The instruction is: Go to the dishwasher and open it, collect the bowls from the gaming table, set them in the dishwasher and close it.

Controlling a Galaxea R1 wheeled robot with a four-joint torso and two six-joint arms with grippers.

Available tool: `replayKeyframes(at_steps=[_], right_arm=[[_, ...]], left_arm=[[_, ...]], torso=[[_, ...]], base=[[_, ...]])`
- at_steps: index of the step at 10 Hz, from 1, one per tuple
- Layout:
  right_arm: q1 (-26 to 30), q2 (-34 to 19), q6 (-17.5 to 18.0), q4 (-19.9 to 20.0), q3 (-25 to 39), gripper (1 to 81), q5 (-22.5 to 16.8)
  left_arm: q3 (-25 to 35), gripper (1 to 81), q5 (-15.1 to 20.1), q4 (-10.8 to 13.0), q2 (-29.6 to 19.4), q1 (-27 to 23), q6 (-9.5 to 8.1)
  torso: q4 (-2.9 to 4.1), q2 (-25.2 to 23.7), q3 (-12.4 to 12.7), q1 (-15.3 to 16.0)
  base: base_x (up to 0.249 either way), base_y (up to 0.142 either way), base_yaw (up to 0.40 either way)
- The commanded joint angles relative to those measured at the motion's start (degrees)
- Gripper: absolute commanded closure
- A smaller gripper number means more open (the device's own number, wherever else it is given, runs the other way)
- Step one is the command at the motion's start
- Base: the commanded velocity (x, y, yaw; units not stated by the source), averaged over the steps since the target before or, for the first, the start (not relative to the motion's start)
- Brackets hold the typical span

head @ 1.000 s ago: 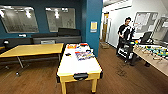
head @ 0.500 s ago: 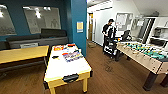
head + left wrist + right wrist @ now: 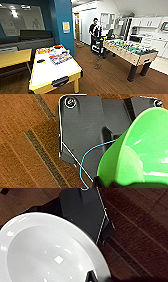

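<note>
Both bowls look to be carried over the wood-plank floor (image 3: 30,144), so the drive to the kitchen should stay slow and level. The green bowl (image 3: 140,151), glossy translucent plastic with a flared wall, rides at the left claw, and the white bowl (image 3: 47,253), smooth, glazed and shallow, at the right. I cannot tell how far either claw is closed.

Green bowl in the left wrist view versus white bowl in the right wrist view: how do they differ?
Colour: the green bowl is bright lime, the white bowl plain glossy white. Shape: the green bowl's wall rises steeply, while the white bowl looks shallower and wider. Pose: the green bowl shows its side and inside, the white bowl mostly its open inside. Both appear empty, over wooden floor.
</note>
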Motion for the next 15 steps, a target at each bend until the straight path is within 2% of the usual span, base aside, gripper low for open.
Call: replayKeyframes(at_steps=[1, 15], right_arm=[[1.47, -0.98, -0.02, -0.9, -0.66, 81.1, -2.85], [1.03, 0.61, 0.68, -0.64, -2.33, 81.1, -2.85]], left_arm=[[-0.23, 81.1, 2.75, 0.43, -1.14, -1.8, 0.14], [-0.23, 81.1, 2.75, 0.78, -1.84, -2.07, 0.75]], torso=[[0.0, 0.0, 0.0, 0.0], [0.0, 0.0, 0.02, 0.0]], base=[[0.0, 0.0, -0.391], [0.0, 0.0, -0.391]])
